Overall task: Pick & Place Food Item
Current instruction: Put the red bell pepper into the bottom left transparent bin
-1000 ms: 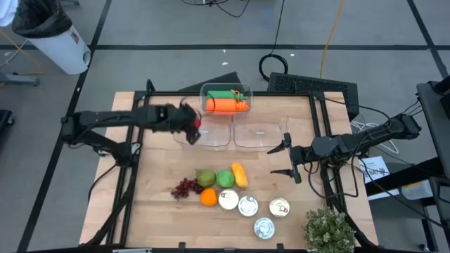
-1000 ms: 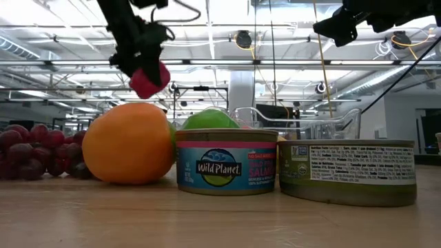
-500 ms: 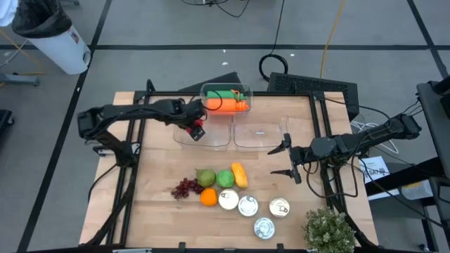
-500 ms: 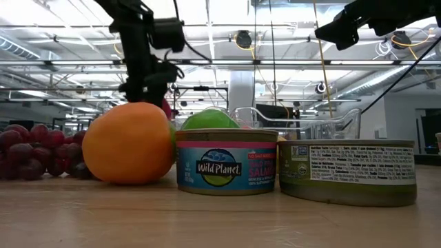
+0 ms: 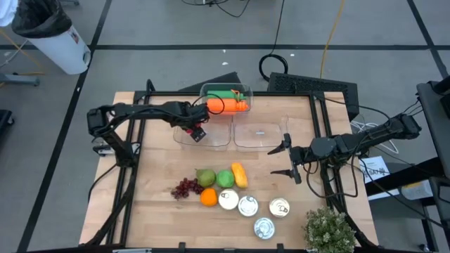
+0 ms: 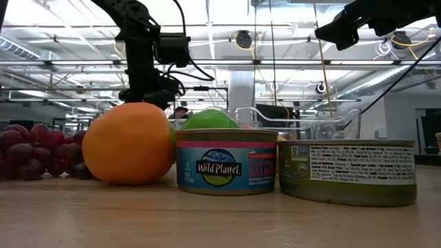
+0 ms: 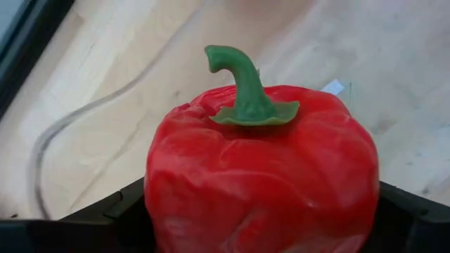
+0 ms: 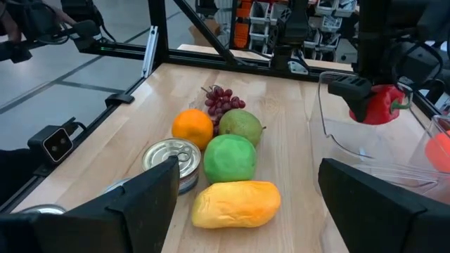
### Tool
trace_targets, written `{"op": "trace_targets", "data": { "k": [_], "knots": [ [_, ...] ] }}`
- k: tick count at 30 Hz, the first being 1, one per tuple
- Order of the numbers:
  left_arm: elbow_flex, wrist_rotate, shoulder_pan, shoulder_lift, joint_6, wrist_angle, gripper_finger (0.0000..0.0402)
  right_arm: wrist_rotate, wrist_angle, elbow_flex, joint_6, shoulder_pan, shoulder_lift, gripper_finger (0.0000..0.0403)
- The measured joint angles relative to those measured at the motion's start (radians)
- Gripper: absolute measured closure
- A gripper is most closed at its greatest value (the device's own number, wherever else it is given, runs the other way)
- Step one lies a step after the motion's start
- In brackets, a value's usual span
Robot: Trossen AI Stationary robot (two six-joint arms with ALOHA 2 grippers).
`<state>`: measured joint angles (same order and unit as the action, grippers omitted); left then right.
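Note:
A red bell pepper (image 7: 260, 176) with a green stem (image 7: 242, 84) sits between the fingers of my left gripper (image 5: 195, 131). That gripper is shut on it, low over the left clear container (image 5: 214, 137). The right wrist view shows the pepper (image 8: 383, 104) at that container's rim (image 8: 330, 119). In the low view the orange hides the pepper, and only the left gripper (image 6: 148, 93) shows above it. My right gripper (image 5: 288, 159) waits open over the table's right half, touching nothing. My left gripper pinches the pepper's body between its two fingers (image 7: 116, 211), one on each flank (image 7: 165, 190). It comes slanting down from the table's left. The stem points sideways. The pepper is inside the container's rim; whether it touches the floor I cannot tell.
A second clear container (image 5: 259, 133) stands beside the first, and a third at the far edge holds a carrot (image 5: 226, 105). Near the table's middle lie grapes (image 5: 184, 187), a pear (image 5: 204, 177), a green fruit (image 5: 225, 178), a mango (image 5: 240, 174), an orange (image 5: 209, 197) and several cans (image 5: 247, 206). A plant (image 5: 329, 232) stands at the near right corner.
My left gripper has carried the pepper a little toward the table's right and down, from above the container's left rim into the container. In the low view the pepper has sunk behind the orange. The hold has stayed shut.

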<state>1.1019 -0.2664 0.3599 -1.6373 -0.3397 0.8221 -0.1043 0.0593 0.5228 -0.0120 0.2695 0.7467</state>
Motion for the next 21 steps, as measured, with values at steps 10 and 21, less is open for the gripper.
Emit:
{"op": "trace_targets", "data": {
  "k": [10, 21],
  "knots": [
    [0.000, 0.000, -0.002, 0.003, -0.022, -0.002, 0.0053, 0.000, -0.002, 0.000, 0.000, 0.000, 0.000, 0.0083],
    [0.000, 0.131, 0.005, 0.003, -0.027, -0.017, 0.0052, 0.000, -0.011, 0.000, -0.001, 0.000, 0.000, 0.0083]
  ]
}}
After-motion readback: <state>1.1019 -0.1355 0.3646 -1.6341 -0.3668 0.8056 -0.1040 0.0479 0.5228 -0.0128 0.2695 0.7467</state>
